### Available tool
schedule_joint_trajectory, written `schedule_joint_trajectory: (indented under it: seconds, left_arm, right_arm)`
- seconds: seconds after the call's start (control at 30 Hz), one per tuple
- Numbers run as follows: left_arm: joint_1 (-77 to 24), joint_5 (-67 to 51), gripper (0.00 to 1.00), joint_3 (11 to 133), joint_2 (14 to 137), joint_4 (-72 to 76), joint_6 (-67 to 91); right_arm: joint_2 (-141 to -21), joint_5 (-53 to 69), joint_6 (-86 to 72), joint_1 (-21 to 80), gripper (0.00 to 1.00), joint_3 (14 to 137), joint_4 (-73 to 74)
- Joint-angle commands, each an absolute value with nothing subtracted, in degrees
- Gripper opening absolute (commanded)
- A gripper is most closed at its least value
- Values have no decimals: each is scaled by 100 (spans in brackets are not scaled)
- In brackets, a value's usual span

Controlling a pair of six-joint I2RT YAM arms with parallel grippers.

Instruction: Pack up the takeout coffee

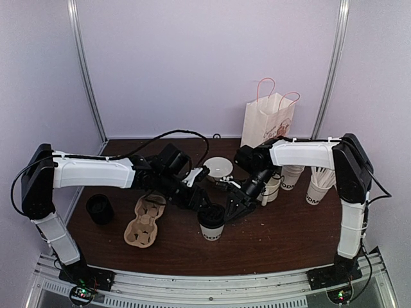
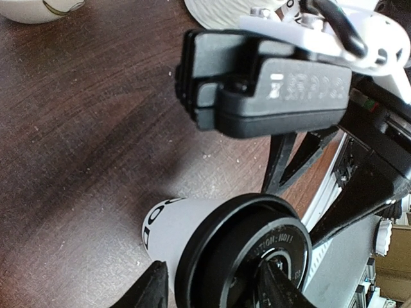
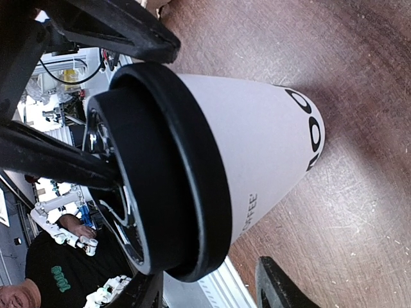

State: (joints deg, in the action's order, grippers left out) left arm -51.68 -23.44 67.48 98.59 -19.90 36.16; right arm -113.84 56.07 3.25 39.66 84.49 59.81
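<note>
The lidded coffee cup point(image 3: 257, 128) fills my right wrist view, standing upright at mid-front of the desk point(image 1: 270, 244). Both arms reach inward, bent low. My right pincer point(image 3: 218, 154) straddles it, half open. My left pincer point(image 2: 215, 282) is half open too, flanking the lid.

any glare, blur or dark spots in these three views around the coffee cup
Top external: even soft light and no glare, but there is little contrast around the cup's lid, black against the dark pincers. Left wrist: a pale sheen on the wood, and the lid near the lens is soft. Right wrist: the cup wall is sharp; the background past the table edge is bright and blurred.
</note>
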Motion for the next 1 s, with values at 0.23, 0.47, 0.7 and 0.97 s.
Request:
schedule_joint_trajectory:
  seconds: [0.23,0.47,0.7,0.97]
  left_arm:
    - [-5124,-2115,58,6672,9639,-2352,3353]
    - [-5124,-2015,74,7447,9509,-2620,2941]
    - [-5120,-1404,78,7898,9334,-3310,2514]
    - [-4763,584,85,7693,8310,-3481,2115]
  right_arm:
    - [-11771,4217,798,3793,47,9128,6277]
    - [-11318,5120,1373,3718,52,9906,6841]
    - [-10991,4996,1875,3709,52,10075,7100]
    - [-10183,4154,2509,3864,64,9919,6320]
